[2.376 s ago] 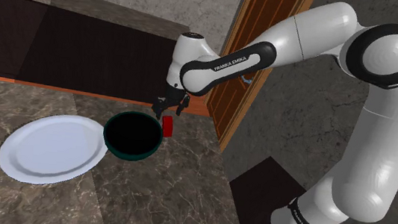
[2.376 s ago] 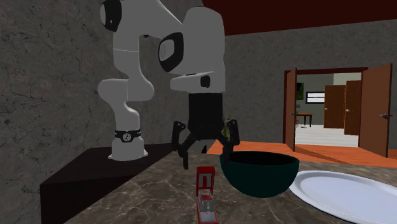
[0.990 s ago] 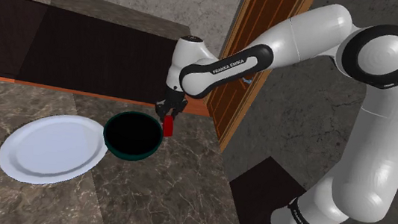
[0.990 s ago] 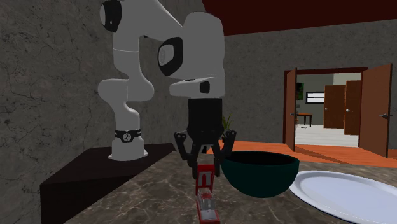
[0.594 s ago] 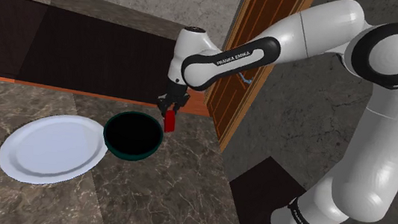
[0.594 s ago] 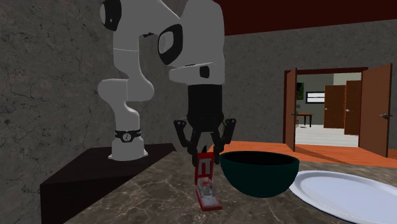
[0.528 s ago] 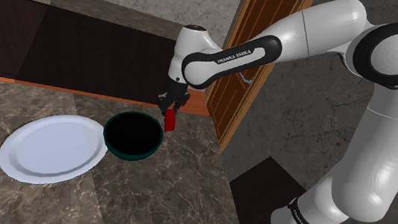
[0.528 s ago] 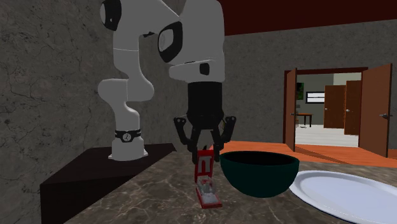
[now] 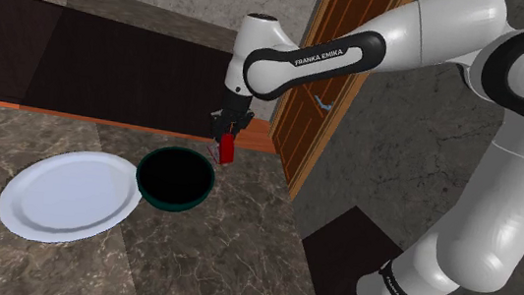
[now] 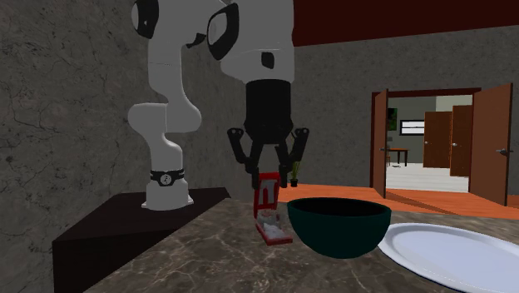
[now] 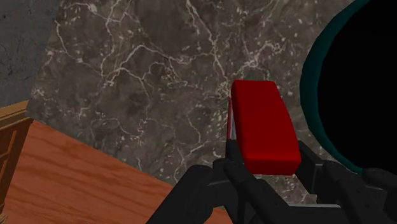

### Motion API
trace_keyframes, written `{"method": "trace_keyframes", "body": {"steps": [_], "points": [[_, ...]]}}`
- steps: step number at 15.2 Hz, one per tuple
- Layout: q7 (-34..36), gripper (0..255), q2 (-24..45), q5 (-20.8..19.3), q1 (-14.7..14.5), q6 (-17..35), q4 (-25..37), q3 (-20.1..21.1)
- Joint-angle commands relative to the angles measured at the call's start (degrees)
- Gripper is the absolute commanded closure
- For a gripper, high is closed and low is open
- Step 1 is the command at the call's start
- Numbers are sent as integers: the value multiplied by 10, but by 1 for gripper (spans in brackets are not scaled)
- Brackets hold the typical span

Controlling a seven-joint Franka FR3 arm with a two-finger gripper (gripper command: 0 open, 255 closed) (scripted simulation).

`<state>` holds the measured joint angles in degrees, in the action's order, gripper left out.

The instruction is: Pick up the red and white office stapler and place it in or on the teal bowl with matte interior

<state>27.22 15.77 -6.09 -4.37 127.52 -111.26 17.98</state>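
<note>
My gripper (image 10: 269,181) holds the red stapler (image 10: 267,201) clamped above the worktop (image 10: 191,250); putting it into the teal bowl (image 10: 339,231) remains.

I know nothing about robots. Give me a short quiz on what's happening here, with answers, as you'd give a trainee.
1. True or false: the stapler lies inside the bowl.
2. What is the gripper shut on? A) a cup B) the stapler C) nothing
3. Fill in: next to the bowl on the counter lies a white ____.
Key: 1 false, it hangs from the gripper beside the bowl; 2 B; 3 plate.
</note>
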Motion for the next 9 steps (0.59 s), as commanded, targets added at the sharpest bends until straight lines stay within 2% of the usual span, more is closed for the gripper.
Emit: {"method": "trace_keyframes", "body": {"steps": [1, 9], "points": [[-2, 255, -9, 4, 1, -14, 5, 2], [-10, 255, -36, 16, 3, -68, 34, 5]]}}
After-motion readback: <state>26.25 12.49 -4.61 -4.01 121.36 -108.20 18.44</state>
